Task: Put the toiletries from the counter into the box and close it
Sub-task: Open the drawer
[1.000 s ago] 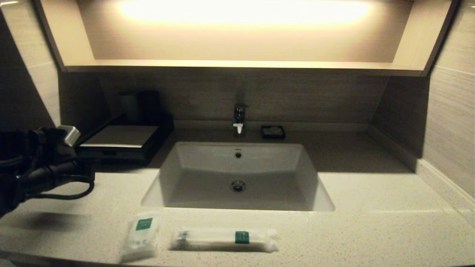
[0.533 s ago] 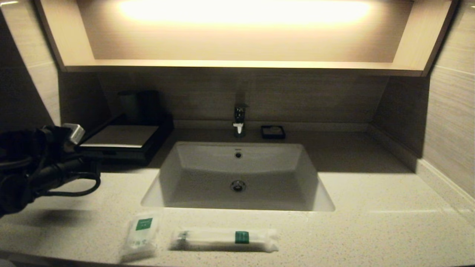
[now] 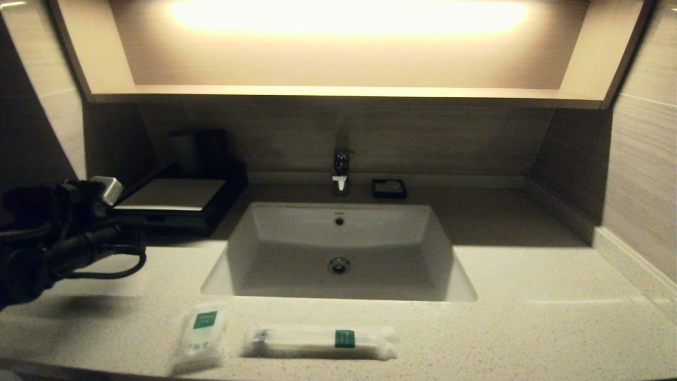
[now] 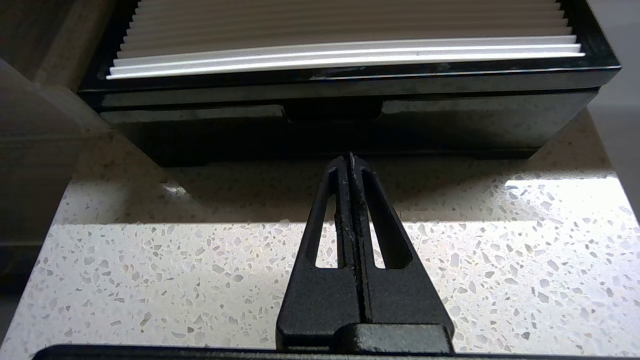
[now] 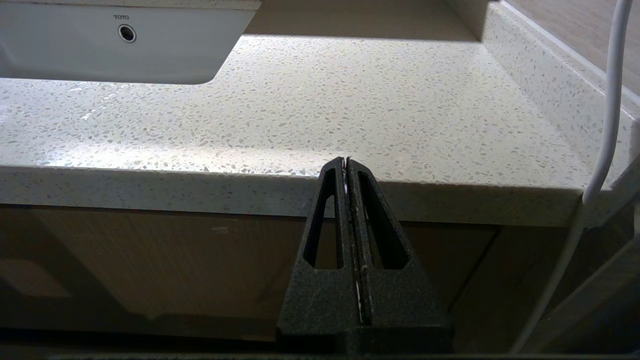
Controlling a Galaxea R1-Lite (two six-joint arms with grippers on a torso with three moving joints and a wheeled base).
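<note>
The box (image 3: 170,199) is low and black with a pale top panel, at the back left of the counter (image 3: 529,296); its drawer looks closed. My left arm (image 3: 63,233) reaches toward it. In the left wrist view my left gripper (image 4: 350,158) is shut and empty, its tips close before the box's drawer front (image 4: 450,125), below the handle notch (image 4: 332,108). The small squarish pouch (image 3: 201,336) and the long narrow packet (image 3: 320,341) lie on the counter's front edge, before the sink (image 3: 296,222). My right gripper (image 5: 346,161) is shut and empty, parked at the counter's front edge (image 5: 200,190).
Dark upright cups (image 3: 198,151) stand behind the box. A faucet (image 3: 341,169) and a small black square dish (image 3: 389,188) sit behind the sink. A wall closes the counter's right side (image 3: 629,248). A white cable (image 5: 607,125) hangs beside my right gripper.
My left arm has moved a little forward and to the right, toward the box. The packets and the box have not moved.
</note>
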